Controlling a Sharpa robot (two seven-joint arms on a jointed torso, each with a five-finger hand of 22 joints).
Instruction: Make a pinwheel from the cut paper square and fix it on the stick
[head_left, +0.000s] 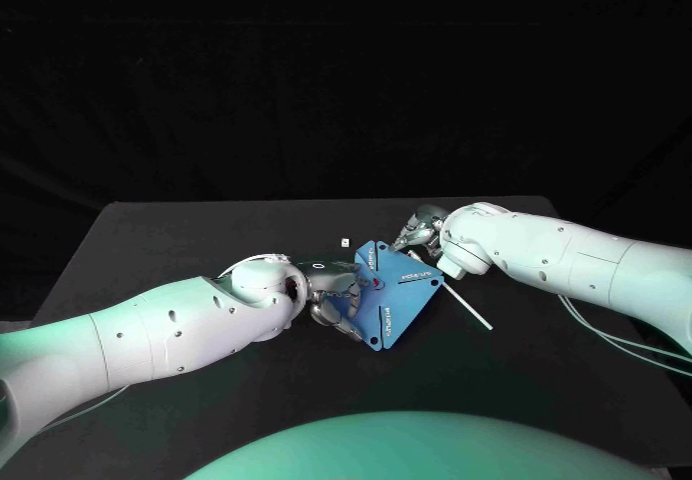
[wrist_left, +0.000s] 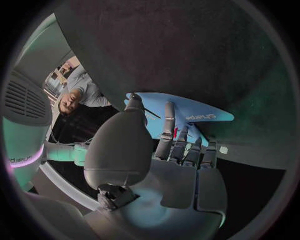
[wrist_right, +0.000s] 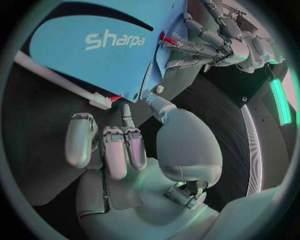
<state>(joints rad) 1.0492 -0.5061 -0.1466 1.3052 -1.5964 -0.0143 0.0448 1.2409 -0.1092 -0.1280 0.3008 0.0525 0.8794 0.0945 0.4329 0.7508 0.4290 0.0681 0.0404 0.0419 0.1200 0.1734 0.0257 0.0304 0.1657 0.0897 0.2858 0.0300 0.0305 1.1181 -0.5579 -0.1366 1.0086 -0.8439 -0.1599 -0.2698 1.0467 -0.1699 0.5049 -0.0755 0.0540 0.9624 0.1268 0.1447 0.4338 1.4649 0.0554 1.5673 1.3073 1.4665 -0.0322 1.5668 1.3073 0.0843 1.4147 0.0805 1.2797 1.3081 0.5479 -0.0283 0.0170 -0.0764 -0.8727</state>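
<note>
Left hand (head_left: 329, 292) pinches blue paper square (head_left: 404, 288) mid black table (head_left: 173, 240); right hand (head_left: 423, 232) at its far corner, grip unclear. Room (head_left: 346, 90) dark.

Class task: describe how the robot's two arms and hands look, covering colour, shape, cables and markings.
The left arm and right arm are smooth white shells; the left shows small dark holes. Thin pale cables hang under the right. The left hand and right hand are silver, with segmented fingers.

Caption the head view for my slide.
Left robot hand and right robot hand touch opposite sides of the blue paper square on the black table, white stick jutting out beside it.
</note>
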